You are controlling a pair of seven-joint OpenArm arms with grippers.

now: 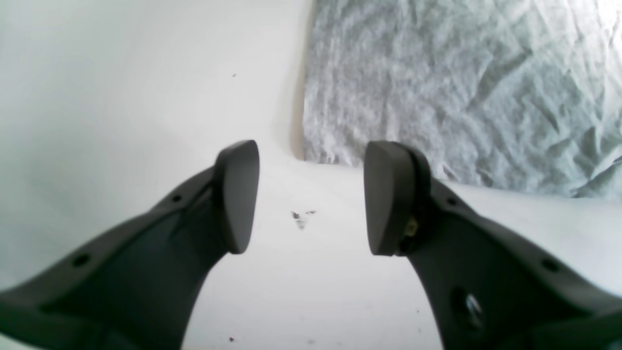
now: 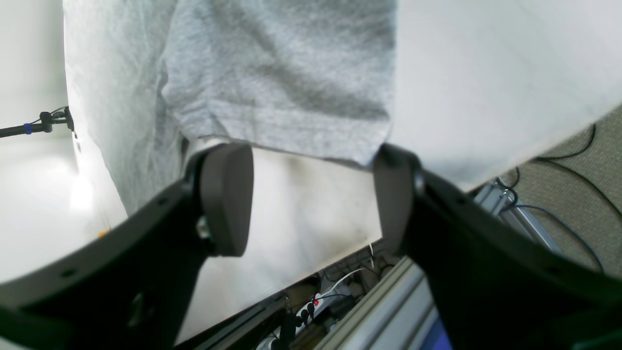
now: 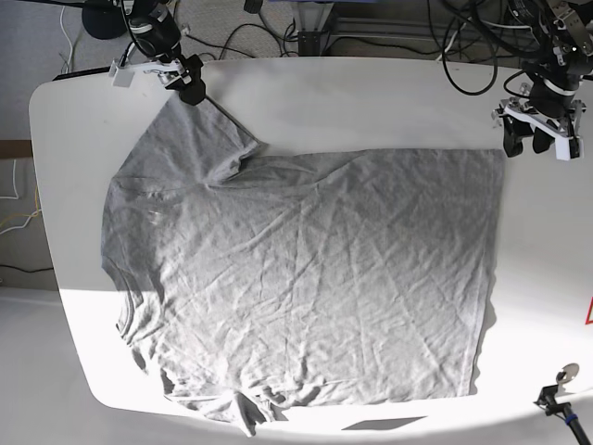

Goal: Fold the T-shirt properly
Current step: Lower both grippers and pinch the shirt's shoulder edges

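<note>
A white, rounded counter (image 3: 306,93) stands over a floor strewn with cables, and the T-shirt (image 3: 306,287) lies spread across it, wrinkled, print side hidden. The right hand (image 2: 313,194) hangs spread just off the hem of one sleeve, near the counter's edge, holding nothing. The left hand (image 1: 311,197) is likewise spread and empty, just short of a hem corner. Risk, as a judgement: either hand could pinch only the top layer, or drag the cloth and bunch the wrinkles into a crooked fold.
</note>
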